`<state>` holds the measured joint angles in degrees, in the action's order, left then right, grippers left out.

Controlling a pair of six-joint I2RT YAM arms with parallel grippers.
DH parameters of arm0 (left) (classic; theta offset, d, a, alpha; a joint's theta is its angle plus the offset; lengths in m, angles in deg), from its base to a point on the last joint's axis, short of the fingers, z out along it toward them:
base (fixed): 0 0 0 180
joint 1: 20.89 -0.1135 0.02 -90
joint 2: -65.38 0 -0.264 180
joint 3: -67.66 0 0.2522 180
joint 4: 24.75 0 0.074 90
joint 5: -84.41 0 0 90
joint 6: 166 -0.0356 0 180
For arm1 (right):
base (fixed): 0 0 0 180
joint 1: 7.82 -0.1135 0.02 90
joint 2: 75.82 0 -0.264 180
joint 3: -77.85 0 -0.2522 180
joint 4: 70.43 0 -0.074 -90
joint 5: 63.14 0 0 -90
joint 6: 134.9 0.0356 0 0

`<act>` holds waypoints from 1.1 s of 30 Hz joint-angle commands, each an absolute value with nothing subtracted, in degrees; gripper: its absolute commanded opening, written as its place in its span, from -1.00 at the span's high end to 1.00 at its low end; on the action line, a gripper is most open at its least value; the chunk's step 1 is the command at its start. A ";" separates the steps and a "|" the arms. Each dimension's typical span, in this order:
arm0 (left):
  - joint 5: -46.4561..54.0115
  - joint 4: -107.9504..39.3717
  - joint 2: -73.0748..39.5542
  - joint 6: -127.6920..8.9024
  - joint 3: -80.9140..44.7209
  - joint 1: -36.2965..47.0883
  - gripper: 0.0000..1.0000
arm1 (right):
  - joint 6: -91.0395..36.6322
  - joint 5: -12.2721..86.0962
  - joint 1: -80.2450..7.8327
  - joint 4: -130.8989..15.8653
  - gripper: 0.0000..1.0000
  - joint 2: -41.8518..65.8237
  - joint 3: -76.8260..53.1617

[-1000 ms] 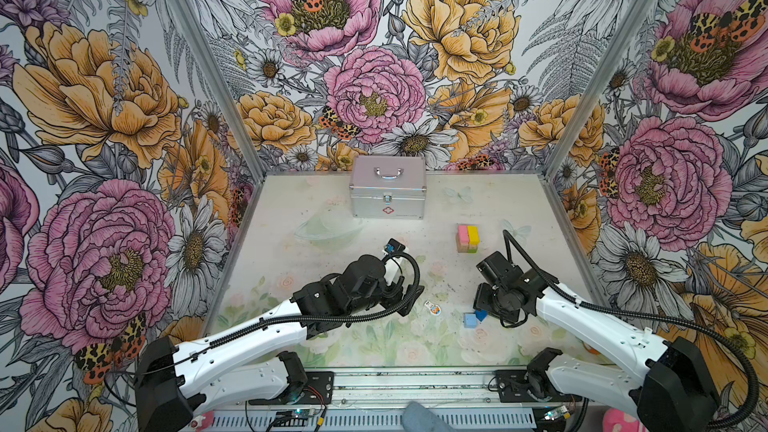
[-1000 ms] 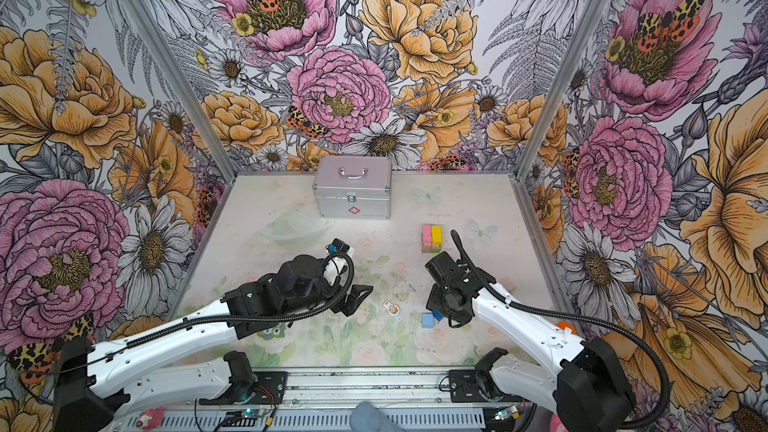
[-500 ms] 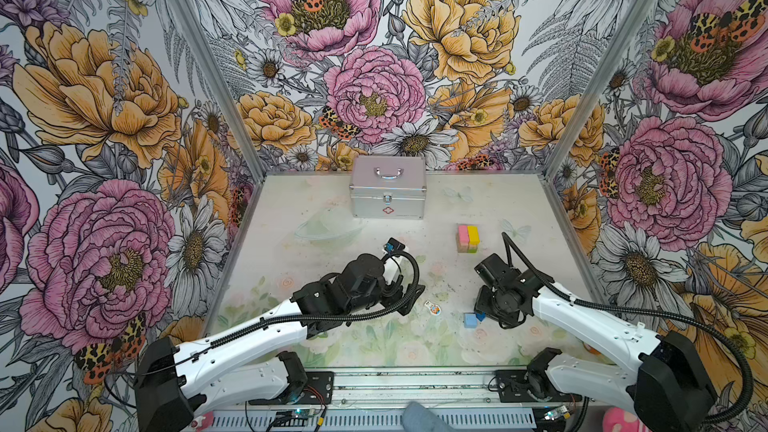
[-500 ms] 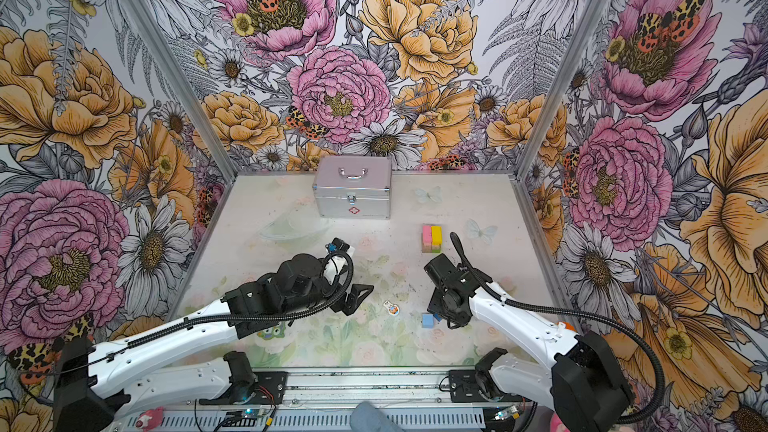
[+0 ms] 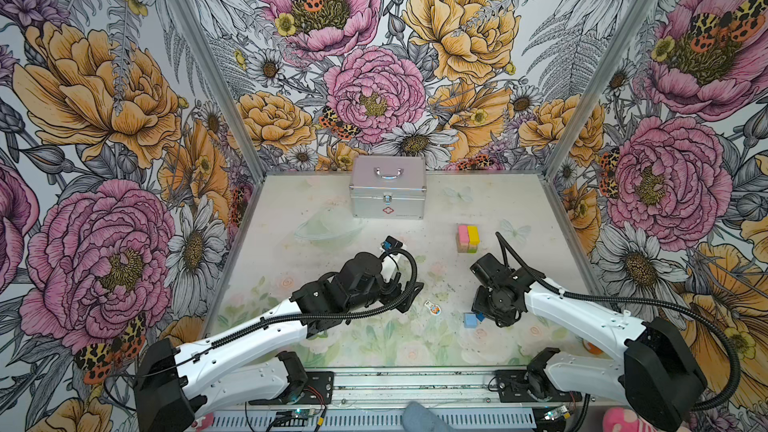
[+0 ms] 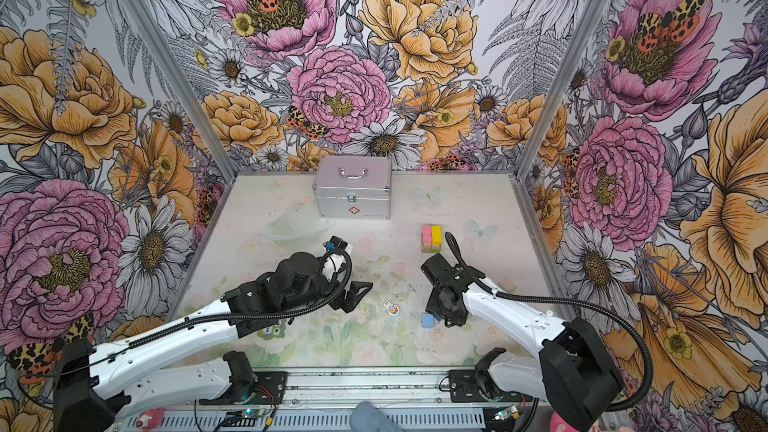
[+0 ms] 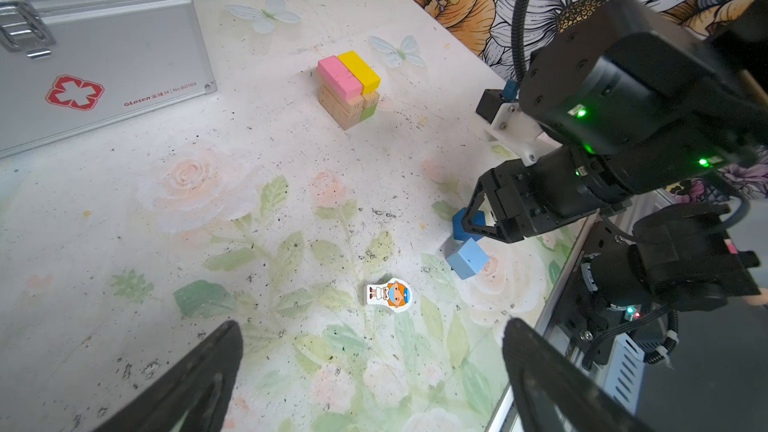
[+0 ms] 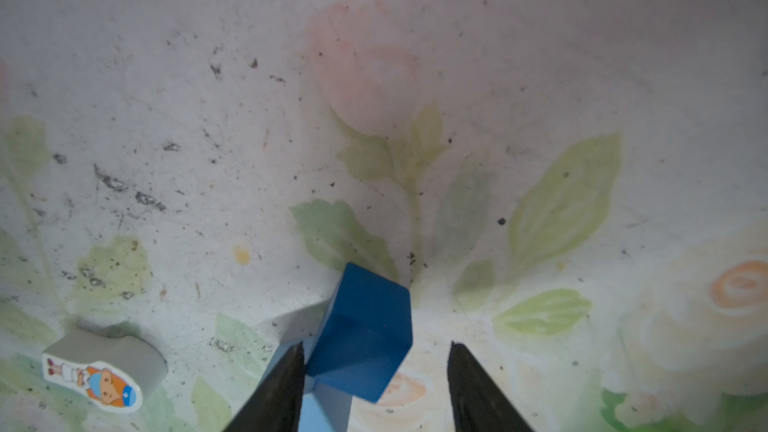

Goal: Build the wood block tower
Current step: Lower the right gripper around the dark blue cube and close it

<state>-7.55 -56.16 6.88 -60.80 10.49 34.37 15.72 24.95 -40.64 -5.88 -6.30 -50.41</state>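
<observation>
The tower (image 5: 467, 238) (image 6: 431, 238) (image 7: 349, 85) stands at the right rear, a pink and a yellow brick lying side by side on tan and green wood blocks. My right gripper (image 8: 374, 344) (image 5: 482, 317) is low over the table near the front, open around a tilted dark blue cube (image 8: 365, 334) (image 7: 465, 222). The cube touches one finger, and a gap separates it from the other. It leans on a light blue block (image 8: 320, 409) (image 5: 470, 320) (image 7: 467, 259). My left gripper (image 7: 370, 322) (image 6: 359, 290) hovers wide open and empty, short of a flat cartoon figure piece (image 7: 389, 295) (image 5: 433, 308) (image 8: 95, 380).
A silver metal case (image 5: 388, 197) (image 7: 95, 56) sits against the back wall, and a pale print on the table top lies in front of it to the left. Another cartoon piece (image 6: 272, 332) peeks out from under my left arm. Floral walls close in three sides.
The right jaws have narrowed a little around the dark blue cube, and the right wrist has shifted slightly. The left arm has held still.
</observation>
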 commanded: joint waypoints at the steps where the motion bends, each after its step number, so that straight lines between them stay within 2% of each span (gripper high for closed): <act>1: -6.32 -54.99 7.60 -60.20 11.19 33.53 -0.98 | 16.44 23.80 -40.96 -7.44 -0.15 -5.16 -49.32; 5: -6.22 -55.03 7.55 -60.09 11.21 32.92 -0.97 | 16.00 23.63 -40.82 -7.88 -0.13 -3.51 -48.71; 17: -5.61 -54.80 7.55 -59.93 11.11 32.06 -0.97 | 14.23 23.87 -40.16 -7.98 0.22 -1.87 -47.59; 33: -5.74 -55.47 7.95 -59.38 10.63 31.76 -0.98 | 6.18 25.28 -38.10 -7.89 0.34 1.98 -44.45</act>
